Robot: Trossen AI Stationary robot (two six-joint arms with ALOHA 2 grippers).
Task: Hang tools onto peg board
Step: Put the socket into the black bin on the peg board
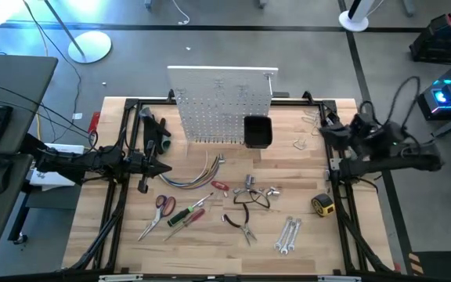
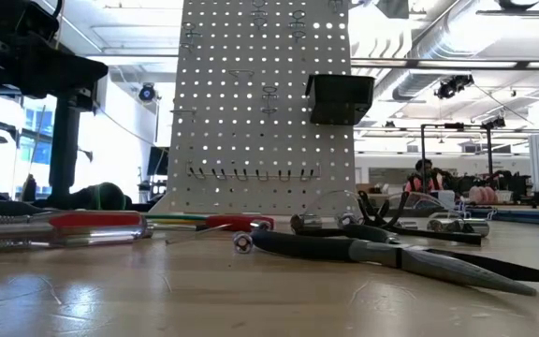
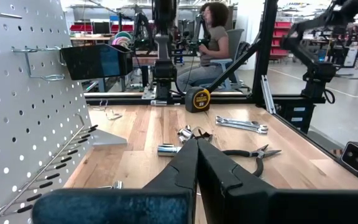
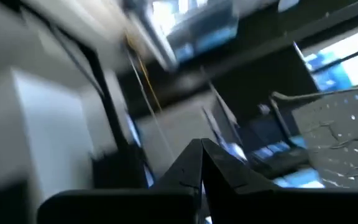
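Note:
The white peg board [image 1: 224, 106] stands upright at the table's far middle, with a black bin [image 1: 257, 131] fixed to it. The tools lie flat on the wood in front of it: red-handled scissors [image 1: 163, 210], screwdrivers [image 1: 188, 213], black-handled pliers [image 1: 245, 227], silver wrenches [image 1: 288, 235], a yellow tape measure [image 1: 323, 205] and metal clamps [image 1: 253, 188]. My left gripper [image 3: 196, 146] is shut and level at the table's left, pointing across the tools. My right gripper [image 4: 201, 146] is shut and raised at the table's right [image 1: 326, 131], tipped upward toward the room. Neither holds anything.
A curved bundle of coloured cables [image 1: 198, 176] lies before the peg board. A black metal frame [image 1: 131, 106] runs around the table's edges. Small clear hooks [image 1: 304, 141] lie right of the bin. A person [image 3: 213, 37] sits beyond the table's right side.

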